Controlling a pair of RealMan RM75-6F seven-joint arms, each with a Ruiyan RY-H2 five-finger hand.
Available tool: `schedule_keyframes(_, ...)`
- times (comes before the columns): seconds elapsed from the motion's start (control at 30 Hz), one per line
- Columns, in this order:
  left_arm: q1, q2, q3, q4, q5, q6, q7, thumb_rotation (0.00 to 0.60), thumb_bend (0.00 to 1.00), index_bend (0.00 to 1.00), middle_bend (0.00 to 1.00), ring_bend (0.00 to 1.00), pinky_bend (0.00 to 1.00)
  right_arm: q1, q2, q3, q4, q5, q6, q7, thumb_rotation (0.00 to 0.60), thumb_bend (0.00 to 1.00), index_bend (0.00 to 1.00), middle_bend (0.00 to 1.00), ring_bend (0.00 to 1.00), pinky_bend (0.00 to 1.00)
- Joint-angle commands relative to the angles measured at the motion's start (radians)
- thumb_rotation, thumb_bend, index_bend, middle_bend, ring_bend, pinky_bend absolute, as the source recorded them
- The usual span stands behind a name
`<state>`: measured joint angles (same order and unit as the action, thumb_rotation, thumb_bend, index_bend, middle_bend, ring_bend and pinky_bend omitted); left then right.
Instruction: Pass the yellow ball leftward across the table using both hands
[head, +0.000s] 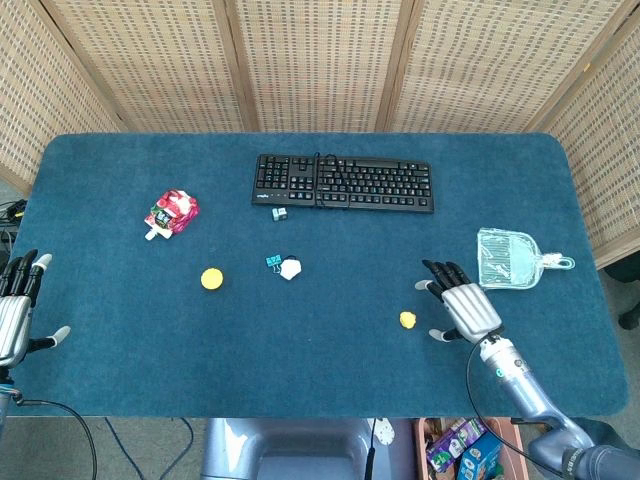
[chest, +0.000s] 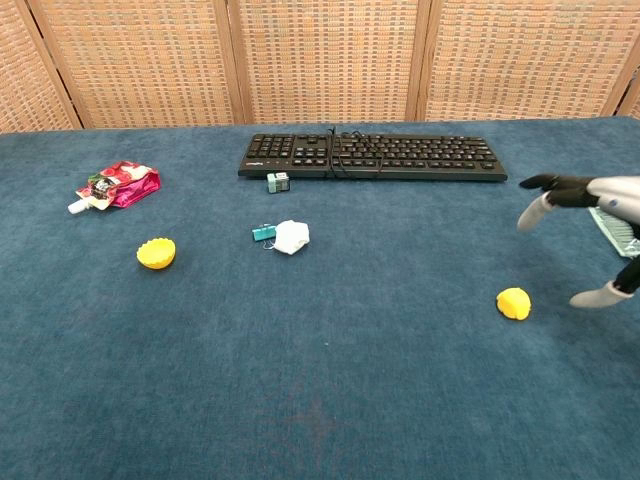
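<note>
1. the yellow ball (head: 407, 320) was small, roundish and a little lumpy; it lay on the blue felt-like bench (head: 330, 380), near the front right part, with no clear long axis.
2. the right hand (head: 462, 305) hovered just beside it, fingers spread wide, holding nothing.
3. the left hand (head: 17, 310) was at the left edge, fingers apart, holding nothing.
4. bare bench lay between the ball and a yellow cup-like piece (head: 211, 279).

Keyboard (head: 344, 184) sits at the back of the desk (head: 300, 370), centre. Pouch (head: 172, 212) lies far left, binder clip (head: 273, 261) mid-desk. Ball (head: 407, 320) rests front right, with the right hand (head: 462, 303) just to its right, apart from it. Left hand (head: 15, 305) waits at the desk's left edge.
</note>
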<state>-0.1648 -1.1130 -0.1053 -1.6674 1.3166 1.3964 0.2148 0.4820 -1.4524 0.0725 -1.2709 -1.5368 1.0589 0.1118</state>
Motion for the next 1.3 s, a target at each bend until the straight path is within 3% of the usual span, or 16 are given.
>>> schedule_keyframes(0.03,-0.002,-0.001,-0.001,0.002,-0.003,-0.002,0.001,0.600,0.00,0.00,0.00,0.00,0.00,0.021,-0.028,-0.006,0.026,0.007,-0.030,0.009,0.600,0.16,0.31,0.00,0.00,0.00)
schedule_keyframes(0.4,-0.010,-0.012,0.000,0.011,-0.013,-0.014,0.015,0.600,0.00,0.00,0.00,0.00,0.00,0.066,-0.082,-0.018,0.054,0.018,-0.086,0.015,0.600,0.27,0.32,0.00,0.00,0.00)
schedule_keyframes(0.9,-0.014,-0.014,0.001,0.018,-0.021,-0.022,0.014,0.600,0.00,0.00,0.00,0.00,0.00,0.072,-0.090,-0.036,0.082,0.054,-0.119,-0.002,0.600,0.27,0.33,0.00,0.00,0.00)
schedule_keyframes(1.3,-0.015,-0.015,0.003,0.019,-0.020,-0.022,0.012,0.600,0.00,0.00,0.00,0.00,0.00,0.083,-0.103,-0.037,0.097,0.059,-0.122,0.020,0.600,0.30,0.43,0.00,0.00,0.00)
